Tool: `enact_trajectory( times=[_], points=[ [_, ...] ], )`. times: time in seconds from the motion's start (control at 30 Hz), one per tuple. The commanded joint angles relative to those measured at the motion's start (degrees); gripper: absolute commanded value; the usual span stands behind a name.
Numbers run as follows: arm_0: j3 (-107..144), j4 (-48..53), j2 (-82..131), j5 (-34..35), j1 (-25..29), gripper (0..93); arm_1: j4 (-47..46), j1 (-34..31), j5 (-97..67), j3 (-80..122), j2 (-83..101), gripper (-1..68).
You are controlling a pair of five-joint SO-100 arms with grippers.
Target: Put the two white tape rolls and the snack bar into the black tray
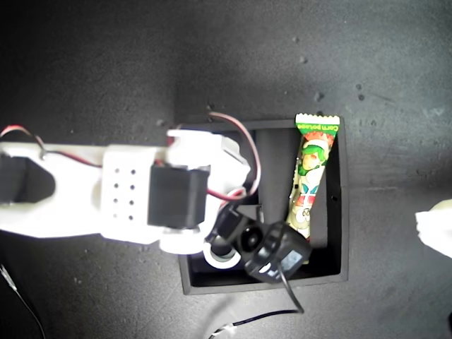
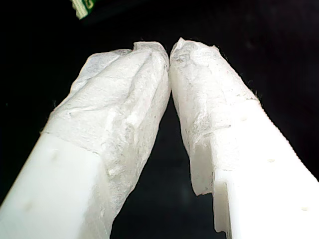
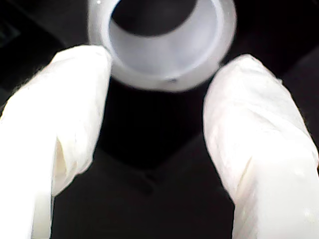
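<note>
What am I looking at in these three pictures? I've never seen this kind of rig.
The top-down picture shows a white robot arm reaching over a black tray on a dark surface. A snack bar already lies in the tray's long compartment. The other two pictures come from cameras on the grippers. One shows my second gripper open, with a white tape roll at its fingertips, seemingly not clamped. The other shows my first gripper shut and empty.

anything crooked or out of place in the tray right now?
The snack bar isn't seated flat: it lies in the long compartment of the black tray, but its crimped end pokes over the tray's wall at the exterior view's top. A white tape roll sits just past the fingertips of my open second gripper. Nothing spilled or damaged.
</note>
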Motion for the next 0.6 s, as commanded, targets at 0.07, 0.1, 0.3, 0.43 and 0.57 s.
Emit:
enact_trajectory(
  times=[0.07, 0.1, 0.3, 0.43, 0.57],
  points=[
    [6.6, 0.9, 16.7, 1.0, 0.4, 12.8, 0.5, 2.1, 4.1, 13.3, 14.1, -0.5],
    [8.6, 0.9, 19.6, 1.1, 0.4, 12.5, 0.4, 2.3, 5.0, 15.7, 16.3, -0.5],
    [18.9, 0.9, 36.2, 1.0, 2.1, 5.5, -1.6, 3.7, 9.5, 31.9, 31.2, -0.5],
    [28.2, 0.4, 46.0, 0.0, 3.3, 0.9, -5.0, 4.7, 11.6, 44.9, 43.2, -0.5],
    [40.4, -2.8, 55.5, -2.0, 3.7, 0.1, -8.2, 5.7, 13.4, 57.2, 54.1, -0.5]
  ],
)
